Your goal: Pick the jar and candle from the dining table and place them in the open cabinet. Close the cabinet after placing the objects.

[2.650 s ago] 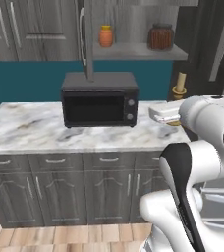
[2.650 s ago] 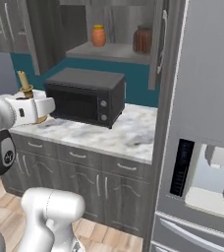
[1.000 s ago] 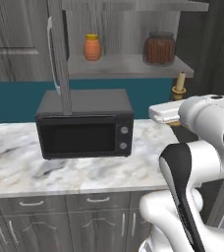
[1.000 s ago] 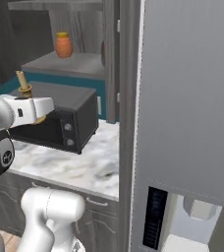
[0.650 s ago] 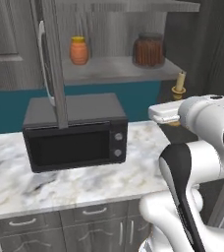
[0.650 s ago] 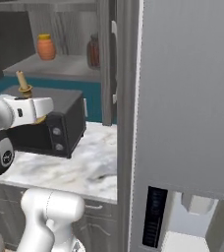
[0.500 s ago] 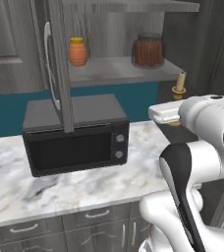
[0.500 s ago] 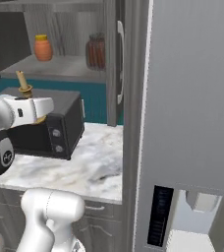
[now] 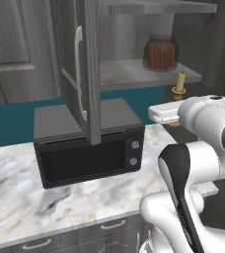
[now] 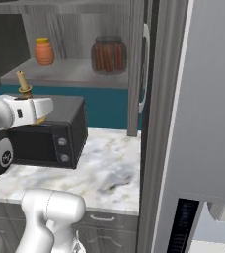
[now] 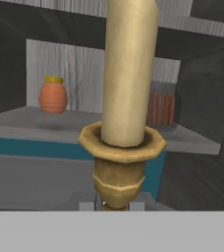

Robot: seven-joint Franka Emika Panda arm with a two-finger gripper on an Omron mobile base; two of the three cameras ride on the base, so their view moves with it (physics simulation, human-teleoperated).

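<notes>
Gripper (image 11: 115,205): closed on the candle's brass holder, gripping it by the stem just below the cup; the tips are mostly hidden behind the holder in the hand view. In the left base view the white hand (image 9: 165,113) reaches toward 9 o'clock from the arm; in the right base view it sits at 9 o'clock of the frame.
Candle (image 11: 126,74): upright in the grip, pale yellow, standing in a flared gold holder. In the left base view it rises just above the hand (image 9: 179,82), below and at 5 o'clock of the jar. In the right base view it stands on top of the hand (image 10: 22,82), in front of the microwave's top.
Counter (image 9: 45,207): veined marble, under the hand, with grey drawers beneath.
Microwave (image 9: 87,147): black, on the counter, at 9 o'clock of the hand in the left base view; door shut, two knobs on its right panel.
Cabinet door (image 9: 80,69): swung open, edge-on toward the camera, silver bar handle on it, hanging over the microwave's top.
Cabinet shelf (image 10: 70,73): grey, above the microwave, beyond the candle.
Jar (image 10: 107,54): on the shelf, toward its right end, reddish-brown sticks inside; at 1 o'clock behind the candle in the hand view.
Orange bottle (image 10: 44,51): on the same shelf, well apart from the jar at its 9 o'clock, yellow cap.
Fridge (image 10: 203,123): tall grey panel at 3 o'clock of the right base view, dispenser low on it.
</notes>
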